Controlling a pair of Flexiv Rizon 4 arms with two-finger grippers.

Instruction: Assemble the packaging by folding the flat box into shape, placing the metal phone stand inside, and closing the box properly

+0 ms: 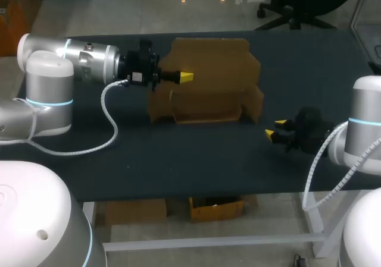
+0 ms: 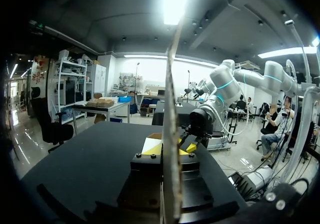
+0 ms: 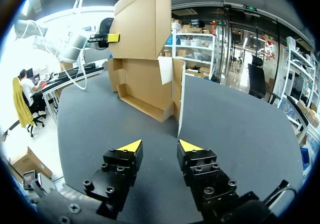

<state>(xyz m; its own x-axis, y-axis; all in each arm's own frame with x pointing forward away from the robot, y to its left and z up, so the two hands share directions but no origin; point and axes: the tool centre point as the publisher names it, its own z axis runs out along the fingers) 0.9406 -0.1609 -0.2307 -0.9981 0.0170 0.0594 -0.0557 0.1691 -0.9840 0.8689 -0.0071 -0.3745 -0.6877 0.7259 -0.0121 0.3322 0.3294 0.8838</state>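
Observation:
A brown cardboard box [image 1: 208, 85], partly folded, stands at the back middle of the table with a tall flap raised and its tray side facing the front. My left gripper [image 1: 186, 76] is shut on that raised flap's left edge. In the left wrist view the flap [image 2: 171, 99] shows edge-on, running up between the left gripper's [image 2: 170, 148] yellow tips. My right gripper [image 1: 275, 128] hangs open to the right of the box, apart from it. In the right wrist view the right gripper [image 3: 160, 146] has nothing between its fingers, and the box [image 3: 145, 79] lies ahead. No phone stand is visible.
The dark table top [image 1: 178, 160] stretches in front of the box to its front edge. A white cable [image 1: 110, 124] loops from my left arm over the table's left part.

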